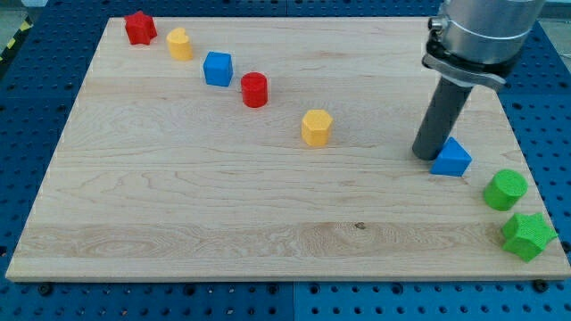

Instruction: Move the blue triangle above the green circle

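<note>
From where I stand, the rod's lower end, the tip (426, 155), is down on the wooden table (223, 214) and pressed right up against the left side of the blue triangle (452, 159), touching it or as good as. There is no end effector to open or close here, just this straight dark rod, so nothing is grasped; it can only shove. The blue triangle sits near the view's right edge, and the green circle (505, 189) lies just beside it, lower and further to the view's right, with a green star (527, 235) below that again. So I would judge the job nearly done but not quite: the triangle is already higher on the table than the circle, yet it is offset to the view's left, not squarely over it. What seems left is a short nudge toward the view's right, perhaps a little upward, without knocking the circle. The other blocks, a red star (139, 28), a yellow block (180, 44), a blue cube (218, 69), a red cylinder (254, 90) and a yellow hexagon (316, 127), run in a diagonal line well apart from all this.
</note>
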